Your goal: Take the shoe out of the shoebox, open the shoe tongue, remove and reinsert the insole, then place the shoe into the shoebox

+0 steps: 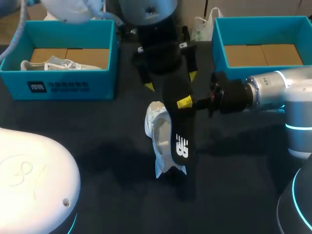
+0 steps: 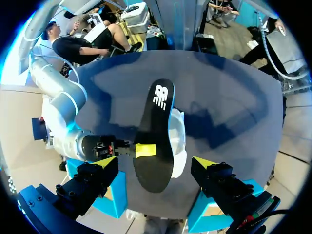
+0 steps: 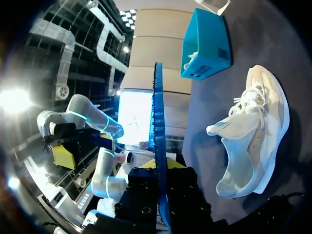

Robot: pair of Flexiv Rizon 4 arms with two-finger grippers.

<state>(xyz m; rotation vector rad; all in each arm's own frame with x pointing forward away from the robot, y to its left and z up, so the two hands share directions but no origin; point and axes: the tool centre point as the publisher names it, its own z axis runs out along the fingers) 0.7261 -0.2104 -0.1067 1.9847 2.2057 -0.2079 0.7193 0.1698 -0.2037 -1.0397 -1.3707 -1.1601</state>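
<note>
The black insole (image 1: 180, 131) with a white logo hangs over the middle of the table, and my right gripper (image 1: 185, 103) is shut on its side edge. Just left of and under it, the white shoe (image 1: 157, 130) lies on the dark table. In the right wrist view the insole (image 3: 157, 112) shows edge-on between the right gripper (image 3: 159, 168) fingers, with the shoe (image 3: 253, 136) lying beside it. My left gripper (image 1: 169, 80) hovers open above the insole's far end. In its own view the left gripper (image 2: 156, 163) has the insole (image 2: 157, 122) and shoe (image 2: 179, 141) between and below its spread fingers, touching neither.
A blue shoebox (image 1: 63, 85) stands at the back left with another white shoe (image 1: 53, 64) in it. A second blue shoebox (image 1: 219, 46) stands at the back right. A white rounded cover (image 1: 29, 190) fills the near left corner.
</note>
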